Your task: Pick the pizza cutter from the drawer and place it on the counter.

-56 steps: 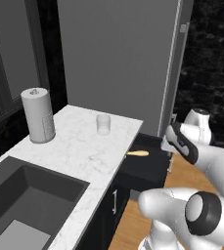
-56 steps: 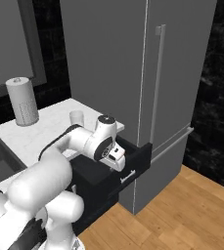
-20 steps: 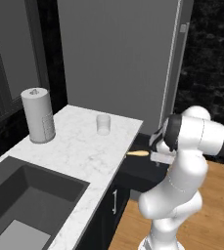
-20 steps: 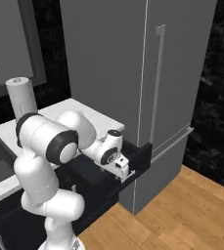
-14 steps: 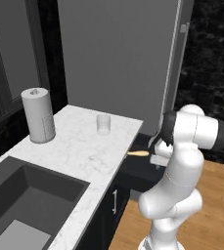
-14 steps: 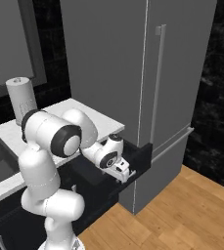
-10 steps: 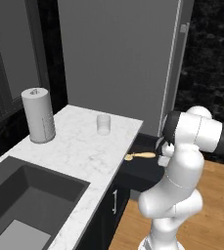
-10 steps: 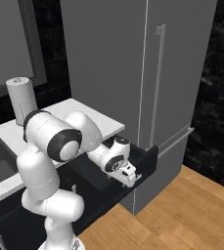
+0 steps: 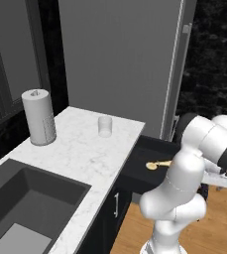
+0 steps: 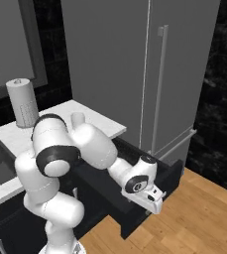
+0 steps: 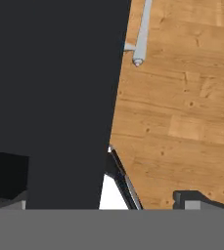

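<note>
A: Entry one — change since a second ago?

B: The arm has swung its wrist outward and down. The gripper [image 10: 154, 198] now hangs at the outer front corner of the drawer [image 10: 135, 218], past the front panel, where earlier it sat over the drawer's interior. The drawer stands pulled out — likely the opening step is still under way and the pick not yet begun.

A: Entry two — the task's thing?

B: The pizza cutter [image 9: 157, 164] lies flat inside the drawer [image 9: 149, 173], disc end toward 9 o'clock, handle toward 3 o'clock in the left base view, its far end passing behind the arm. Untouched, not lifted.

A: Destination?

B: The counter [image 9: 85, 149], white marble, at 9 o'clock of the drawer. It carries a translucent cup [image 9: 104, 126] and a paper towel roll [image 9: 38, 117]; the sink [image 9: 21, 208] is cut in nearer the camera.

A: Jaws?

B: Open. The hand view gives a dark flat panel, wooden floor [image 11: 182, 97] and a grey bar handle [image 11: 142, 34] at 12 o'clock; two dark fingertips [image 11: 194, 199], wide apart, are cut off at the bottom edge.

A: Other gaps?

B: In the right base view the arm covers the drawer's inside.
</note>
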Motion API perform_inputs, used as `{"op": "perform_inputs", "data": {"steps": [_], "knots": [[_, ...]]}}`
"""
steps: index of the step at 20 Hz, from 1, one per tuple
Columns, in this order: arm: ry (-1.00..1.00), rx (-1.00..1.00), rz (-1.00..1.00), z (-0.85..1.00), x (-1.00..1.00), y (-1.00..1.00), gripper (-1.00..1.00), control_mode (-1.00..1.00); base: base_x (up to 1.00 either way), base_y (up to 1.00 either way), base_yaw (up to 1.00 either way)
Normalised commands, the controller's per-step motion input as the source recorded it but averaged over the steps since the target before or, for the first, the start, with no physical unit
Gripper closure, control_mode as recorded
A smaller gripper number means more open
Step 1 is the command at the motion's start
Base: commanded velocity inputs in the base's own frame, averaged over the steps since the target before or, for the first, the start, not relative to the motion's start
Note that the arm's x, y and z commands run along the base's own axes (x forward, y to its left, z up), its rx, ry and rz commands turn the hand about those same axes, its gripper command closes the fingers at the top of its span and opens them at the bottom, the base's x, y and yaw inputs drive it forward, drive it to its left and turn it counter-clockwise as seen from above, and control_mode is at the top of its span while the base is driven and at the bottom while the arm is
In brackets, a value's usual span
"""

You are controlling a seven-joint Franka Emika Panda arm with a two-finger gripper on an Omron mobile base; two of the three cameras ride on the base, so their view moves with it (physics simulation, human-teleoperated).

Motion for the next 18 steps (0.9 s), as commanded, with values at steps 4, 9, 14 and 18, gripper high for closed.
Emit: {"op": "perform_inputs", "data": {"steps": [4, 9, 14, 18], "knots": [[0.11, 0.0, 0.0, 0.0, -0.96, -1.0, -1.0, -1.0, 0.0, 0.0, 0.0], [-0.02, 0.15, 0.0, 0.65, -0.38, -0.72, -1.0, -1.0, 0.0, 0.0, 0.0], [-0.12, 0.23, 0.0, 1.0, 0.01, 0.01, -1.0, -1.0, 0.0, 0.0, 0.0], [-0.14, 0.05, -0.04, 0.93, 0.1, 0.38, -1.0, -1.0, 0.0, 0.0, 0.0]]}}
